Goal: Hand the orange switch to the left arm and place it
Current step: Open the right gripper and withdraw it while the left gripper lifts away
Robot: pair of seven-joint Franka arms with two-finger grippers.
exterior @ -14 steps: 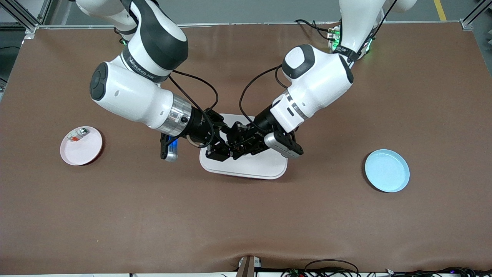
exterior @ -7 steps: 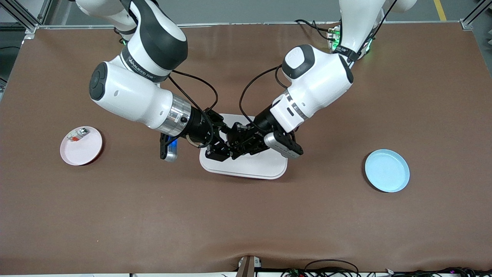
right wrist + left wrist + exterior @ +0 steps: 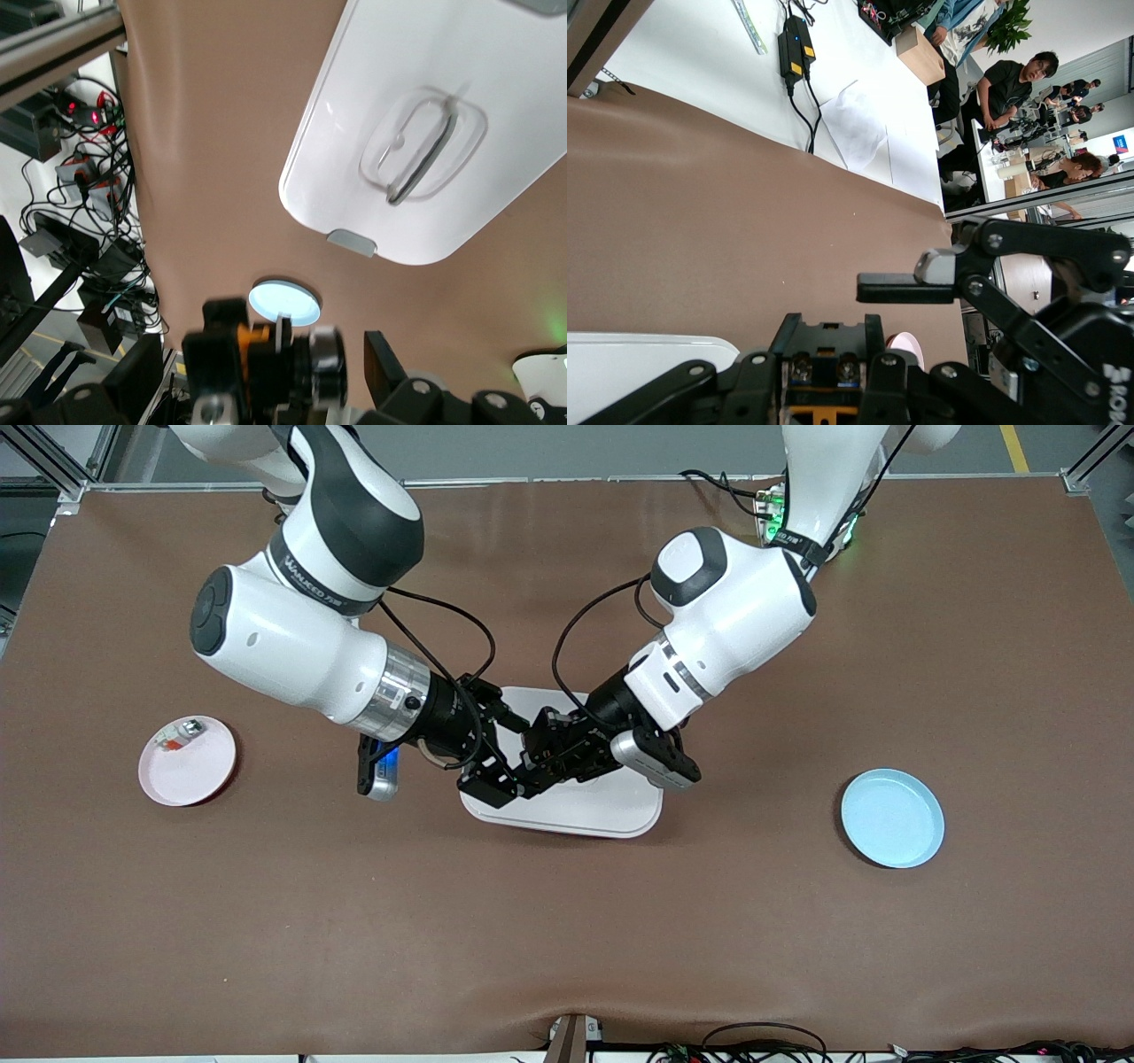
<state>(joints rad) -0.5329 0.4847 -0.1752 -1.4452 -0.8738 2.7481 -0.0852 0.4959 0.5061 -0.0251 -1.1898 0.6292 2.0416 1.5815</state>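
Observation:
The orange switch [image 3: 824, 354], a stubby black part with an orange end, is pinched in my shut left gripper [image 3: 824, 376]. It hangs high above the white box [image 3: 602, 806] in the middle of the table. In the front view the left gripper [image 3: 532, 763] reaches in from the left arm's end and hides the switch. My right gripper [image 3: 499, 760] is open next to it, its fingers spread on either side of the switch [image 3: 270, 350] without touching. One right finger [image 3: 904, 288] shows in the left wrist view. The box's lid handle [image 3: 423, 150] shows in the right wrist view.
A pink plate [image 3: 188, 760] holding a small silver-white part [image 3: 182, 733] lies toward the right arm's end. A blue plate [image 3: 892, 817] lies toward the left arm's end. Bare brown tabletop surrounds the box.
My right gripper has opened, let go of the switch and drawn back a little toward the right arm's end. The left gripper stays shut on the switch in the same place.

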